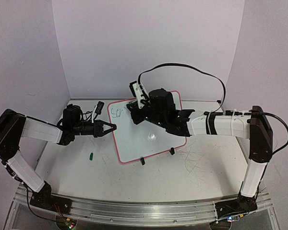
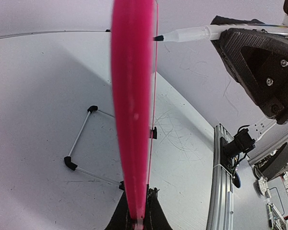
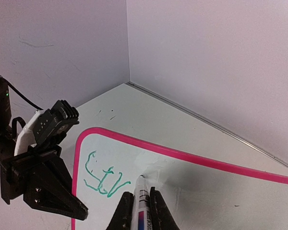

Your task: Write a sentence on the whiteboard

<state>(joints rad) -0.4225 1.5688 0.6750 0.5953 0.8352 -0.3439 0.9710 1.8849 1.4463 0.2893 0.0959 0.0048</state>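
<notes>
whiteboard (image 1: 151, 139) clenched at one side by left gripper (image 2: 137, 218) | sentence (image 3: 102, 181) begun in green | marker (image 3: 140, 191) grasped by right gripper (image 3: 138, 208)

L gripper (image 2: 138, 214) clamps whiteboard (image 2: 132, 120) rim; marker (image 2: 192, 34) tip at board face

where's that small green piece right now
Top view: the small green piece lies on the white tabletop, left of the pink-rimmed whiteboard, nearer than the left gripper.
</notes>
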